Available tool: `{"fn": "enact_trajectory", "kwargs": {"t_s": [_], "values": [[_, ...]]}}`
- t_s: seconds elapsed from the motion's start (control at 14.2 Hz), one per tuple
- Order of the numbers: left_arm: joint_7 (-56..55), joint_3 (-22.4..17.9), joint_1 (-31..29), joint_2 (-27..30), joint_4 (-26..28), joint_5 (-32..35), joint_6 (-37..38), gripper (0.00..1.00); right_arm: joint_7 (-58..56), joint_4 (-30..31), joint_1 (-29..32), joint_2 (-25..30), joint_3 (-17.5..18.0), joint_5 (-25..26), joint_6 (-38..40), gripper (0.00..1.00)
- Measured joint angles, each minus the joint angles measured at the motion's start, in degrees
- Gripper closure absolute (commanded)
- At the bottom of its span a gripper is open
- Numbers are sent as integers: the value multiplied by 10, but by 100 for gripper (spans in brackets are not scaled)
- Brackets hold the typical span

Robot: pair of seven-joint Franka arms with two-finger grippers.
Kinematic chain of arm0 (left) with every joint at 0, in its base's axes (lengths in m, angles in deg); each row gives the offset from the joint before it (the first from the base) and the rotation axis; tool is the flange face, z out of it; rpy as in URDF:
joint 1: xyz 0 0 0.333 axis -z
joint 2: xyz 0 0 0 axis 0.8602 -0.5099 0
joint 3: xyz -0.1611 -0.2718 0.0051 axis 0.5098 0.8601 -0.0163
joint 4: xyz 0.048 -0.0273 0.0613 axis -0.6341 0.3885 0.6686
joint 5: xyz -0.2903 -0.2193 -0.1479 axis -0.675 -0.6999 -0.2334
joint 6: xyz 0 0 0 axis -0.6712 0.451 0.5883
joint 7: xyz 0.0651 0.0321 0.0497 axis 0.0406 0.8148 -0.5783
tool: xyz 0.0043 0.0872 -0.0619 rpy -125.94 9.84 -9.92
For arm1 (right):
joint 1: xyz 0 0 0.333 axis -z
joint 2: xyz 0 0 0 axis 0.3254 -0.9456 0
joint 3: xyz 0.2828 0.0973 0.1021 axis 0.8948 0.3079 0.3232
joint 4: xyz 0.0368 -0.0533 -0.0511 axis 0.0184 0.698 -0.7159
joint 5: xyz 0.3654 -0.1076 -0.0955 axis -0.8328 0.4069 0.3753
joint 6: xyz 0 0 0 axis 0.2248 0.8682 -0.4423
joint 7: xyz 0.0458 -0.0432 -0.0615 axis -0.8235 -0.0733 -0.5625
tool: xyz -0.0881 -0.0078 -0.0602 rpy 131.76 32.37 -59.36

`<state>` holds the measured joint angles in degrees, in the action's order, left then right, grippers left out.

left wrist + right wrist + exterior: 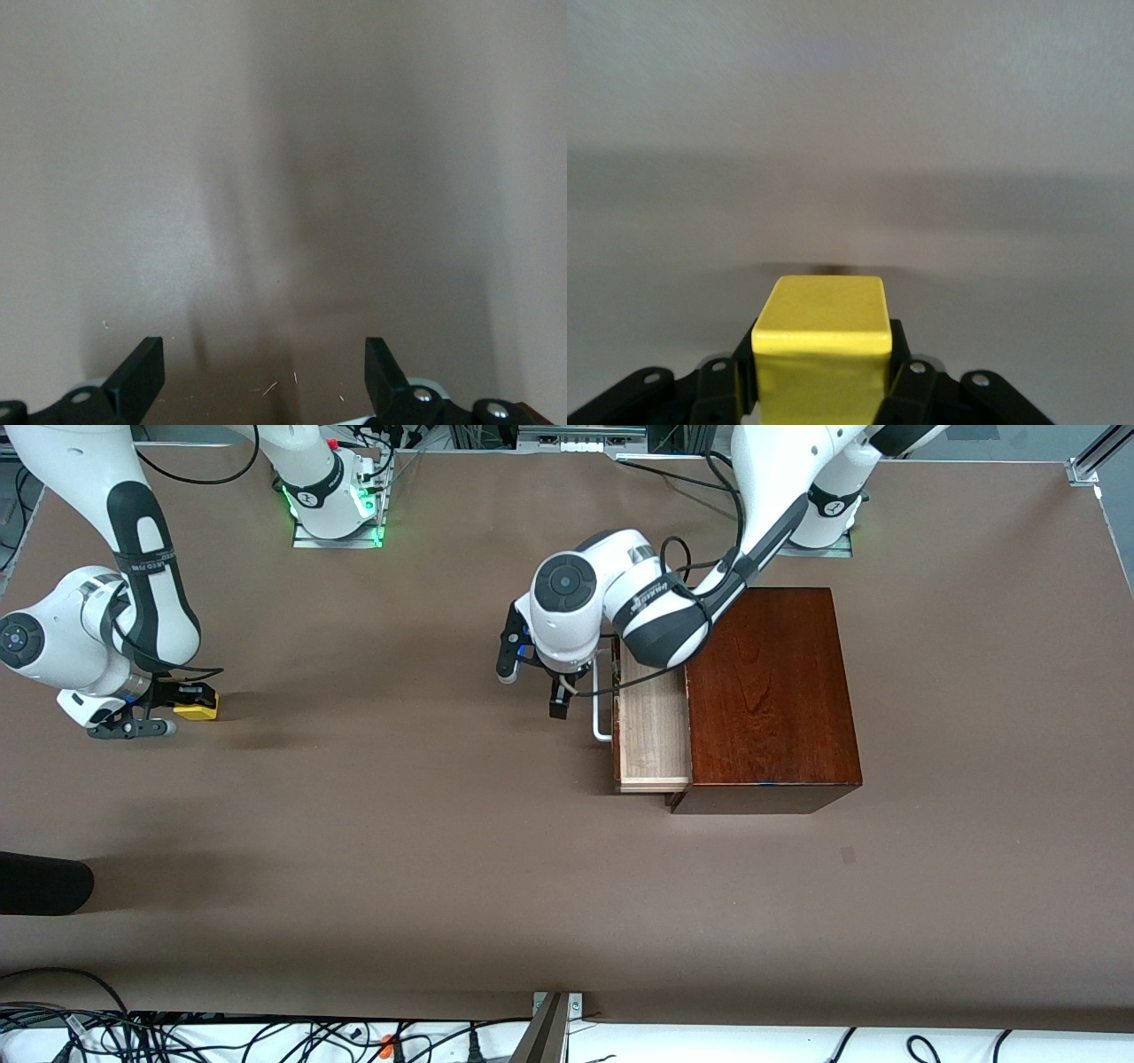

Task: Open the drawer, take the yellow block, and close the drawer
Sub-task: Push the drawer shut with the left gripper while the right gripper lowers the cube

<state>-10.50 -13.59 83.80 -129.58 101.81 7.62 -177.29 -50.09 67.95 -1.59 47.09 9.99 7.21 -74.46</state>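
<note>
- the drawer stands pulled out of the box toward the right arm's end of the table; its pale tray shows bare, its corner the nearest part to the front camera
- the handle, a white bar, sits on the drawer's front, free of any finger
- the left gripper hangs just beside the handle, over the table; its jaws are apart, and the left wrist view shows both fingers spread over bare tabletop
- the block is at the right arm's end, well apart from the box; the right gripper is clamped on it, low over the table; the right wrist view shows the block pinched between the fingers
</note>
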Motion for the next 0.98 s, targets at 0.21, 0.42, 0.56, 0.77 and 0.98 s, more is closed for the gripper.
{"fn": "enact_trajectory", "kwargs": {"t_s": [0.21,0.42,0.56,0.77,0.98], "values": [[1,0,0,-7,3,24,0,0,-16,0,16,-14,0,0,4,90],[1,-1,-2,-9,6,36,13,0,-17,0,19,-18,1,-9,15,0],[0,-1,-6,-8,6,36,25,0,-17,-7,18,-18,4,-32,33,0],[-1,1,-17,-9,6,36,36,0,-17,-35,17,-18,7,-38,62,0],[-2,2,-33,-9,6,34,56,0,-14,-97,16,-8,7,-44,138,0]]}}
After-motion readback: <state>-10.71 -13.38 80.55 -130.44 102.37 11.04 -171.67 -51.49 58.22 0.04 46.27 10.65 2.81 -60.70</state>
